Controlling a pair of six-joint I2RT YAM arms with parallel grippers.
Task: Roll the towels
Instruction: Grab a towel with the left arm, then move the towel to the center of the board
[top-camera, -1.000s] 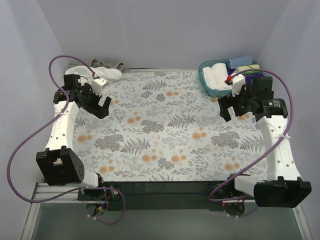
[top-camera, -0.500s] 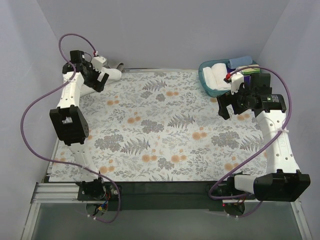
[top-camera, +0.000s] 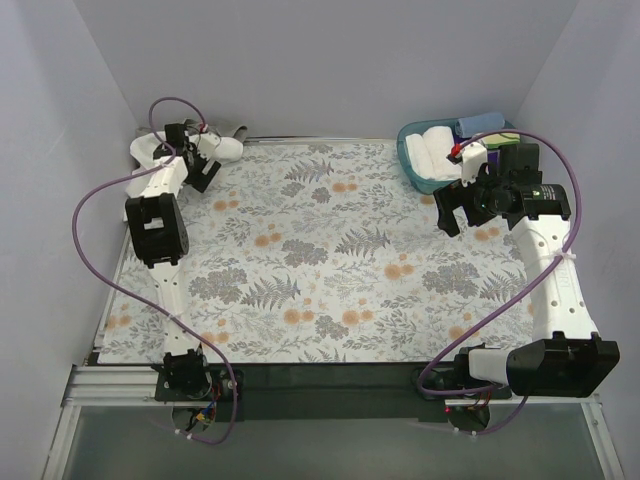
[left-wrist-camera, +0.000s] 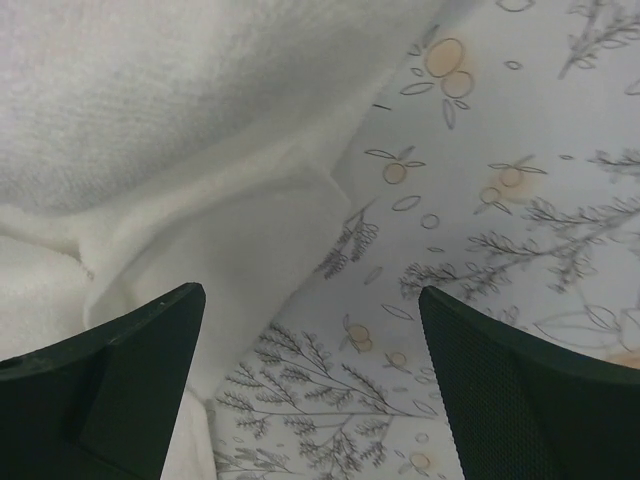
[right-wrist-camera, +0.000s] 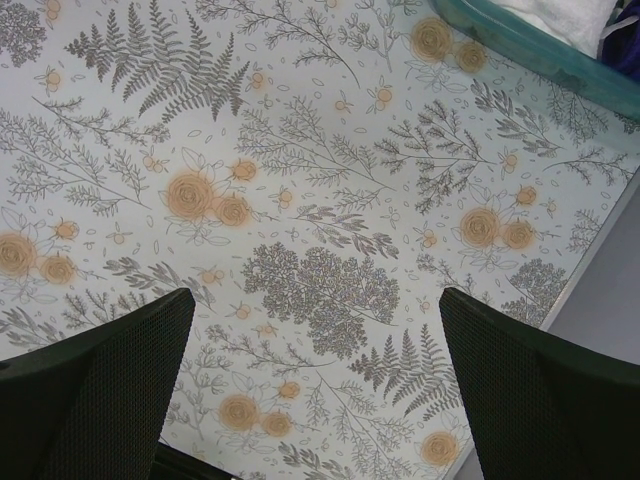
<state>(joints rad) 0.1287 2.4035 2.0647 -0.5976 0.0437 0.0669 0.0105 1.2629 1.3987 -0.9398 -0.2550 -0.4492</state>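
A crumpled white towel (top-camera: 228, 148) lies at the far left corner of the table. A grey-beige towel (top-camera: 240, 130) peeks out behind it. My left gripper (top-camera: 205, 172) is open right at the white towel's near edge. In the left wrist view the white towel (left-wrist-camera: 180, 130) fills the upper left, its edge reaching between my open left gripper (left-wrist-camera: 310, 400) fingers. My right gripper (top-camera: 455, 212) is open and empty above the floral cloth, just in front of the teal basket. The right wrist view shows my right gripper (right-wrist-camera: 310, 400) wide open over bare cloth.
A teal basket (top-camera: 404, 150) at the far right holds a rolled white towel (top-camera: 430, 150) and a blue roll (top-camera: 480, 123); its rim (right-wrist-camera: 520, 45) shows in the right wrist view. A floral cloth (top-camera: 320, 250) covers the table. Walls close in on three sides.
My left arm has swung away from the table's left side up to the far left corner, bringing its gripper to the white towel. My right gripper has barely shifted.
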